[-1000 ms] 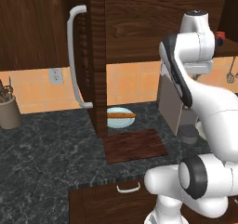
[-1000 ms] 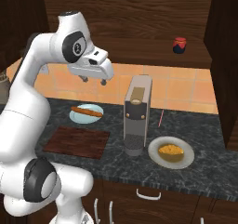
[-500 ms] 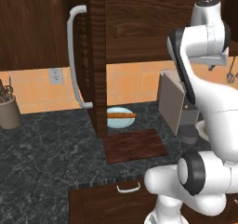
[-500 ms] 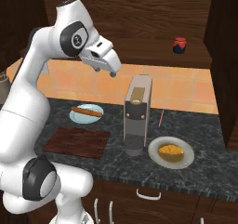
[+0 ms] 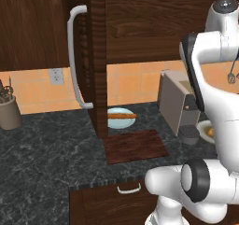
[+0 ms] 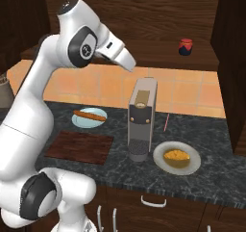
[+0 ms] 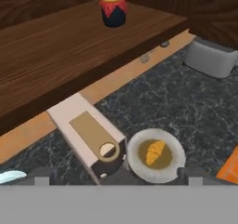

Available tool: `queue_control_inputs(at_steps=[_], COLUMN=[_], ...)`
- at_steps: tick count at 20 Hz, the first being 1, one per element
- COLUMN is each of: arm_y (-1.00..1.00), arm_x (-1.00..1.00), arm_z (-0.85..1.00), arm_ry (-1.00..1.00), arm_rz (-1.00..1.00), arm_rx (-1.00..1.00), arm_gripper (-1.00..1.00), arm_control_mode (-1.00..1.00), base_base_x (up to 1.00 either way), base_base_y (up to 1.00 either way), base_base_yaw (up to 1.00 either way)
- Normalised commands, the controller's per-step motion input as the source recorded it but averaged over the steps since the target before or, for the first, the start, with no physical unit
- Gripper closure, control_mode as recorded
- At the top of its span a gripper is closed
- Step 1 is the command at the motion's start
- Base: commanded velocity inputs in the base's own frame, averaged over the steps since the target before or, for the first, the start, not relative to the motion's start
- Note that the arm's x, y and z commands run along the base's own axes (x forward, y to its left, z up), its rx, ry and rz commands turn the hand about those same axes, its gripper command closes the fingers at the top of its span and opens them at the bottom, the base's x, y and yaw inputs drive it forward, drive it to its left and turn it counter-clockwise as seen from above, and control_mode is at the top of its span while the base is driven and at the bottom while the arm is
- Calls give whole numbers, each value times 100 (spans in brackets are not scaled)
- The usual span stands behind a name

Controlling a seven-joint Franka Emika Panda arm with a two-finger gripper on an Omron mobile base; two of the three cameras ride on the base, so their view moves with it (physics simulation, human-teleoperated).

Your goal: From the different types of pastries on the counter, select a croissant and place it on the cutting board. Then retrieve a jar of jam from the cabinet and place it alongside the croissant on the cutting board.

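1. Gripper: spread wide, empty, raised above the counter
2. Step in hand, by judgement: fetch the croissant, lying on its plate at 5 o'clock in the hand view; descend there
3. Coffee machine stands beside the plate and may obstruct
4. Board bare; jar on the shelf at 12 o'clock

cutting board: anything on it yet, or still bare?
Bare. The cutting board shows only wood grain in both base views. The croissant sits on its plate right of the coffee machine; the jam jar stands in the cabinet.

Base views flanking counter; hand view overhead.
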Motion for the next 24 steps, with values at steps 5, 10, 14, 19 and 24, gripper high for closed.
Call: queue_control_inputs(at_steps=[5, 10, 14, 19, 24], arm_y=[-38, -30, -36, -39, -26], arm_x=[8, 19, 23, 35, 51], arm_z=[33, 60, 34, 0, -7], arm_ry=[-22, 9, 18, -7, -9], arm_rz=[-2, 2, 5, 0, 0], arm_rx=[-5, 8, 9, -11, -12], arm_gripper=[-100, -100, -100, -100, -100], arm_control_mode=[-100, -100, -100, -100, -100], base_base_x=[0, 0, 0, 0, 0], base_base_y=[0, 0, 0, 0, 0], base_base_yaw=[0, 0, 0, 0, 0])
